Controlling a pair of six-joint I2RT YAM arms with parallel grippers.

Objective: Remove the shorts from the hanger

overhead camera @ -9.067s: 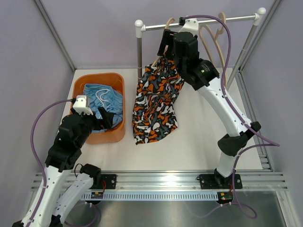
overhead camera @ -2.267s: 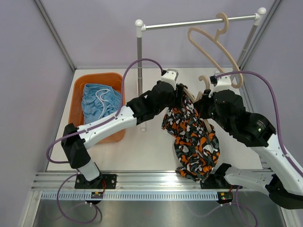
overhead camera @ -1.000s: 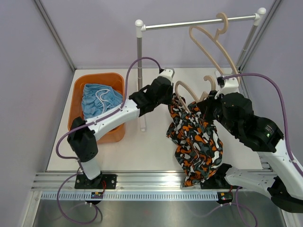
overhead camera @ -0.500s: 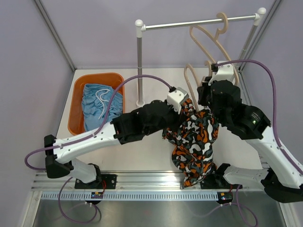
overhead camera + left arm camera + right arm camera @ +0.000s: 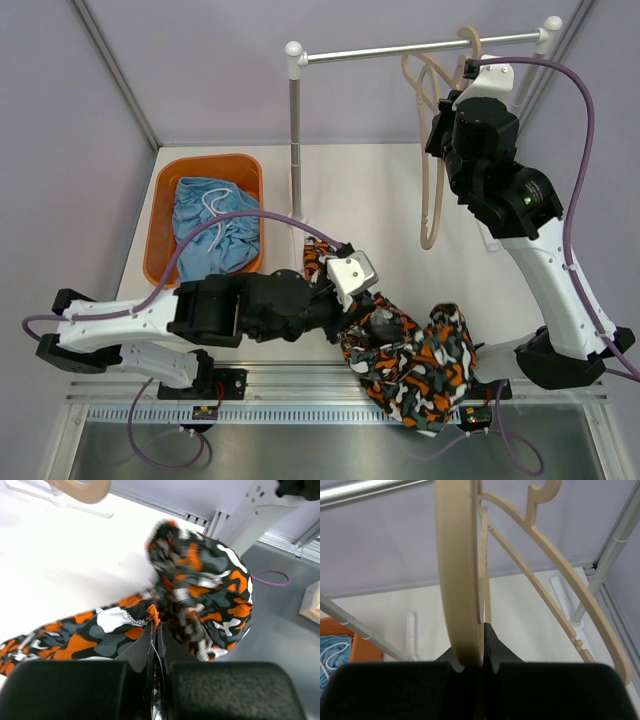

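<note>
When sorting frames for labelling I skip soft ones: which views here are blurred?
Top external: sharp, evenly lit, soft shadows only. Left wrist: the camouflage shorts look slightly smeared, the dark jaws at the bottom out of focus. Right wrist: the held hanger is soft up close; the second hanger behind is crisper.

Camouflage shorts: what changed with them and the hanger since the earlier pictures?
The left pincer took hold of the camouflage shorts and dragged them off the hanger, toward the near edge. The right pincer lifted the bare hanger up to the rail. The blue shorts stayed in the orange bin.
</note>
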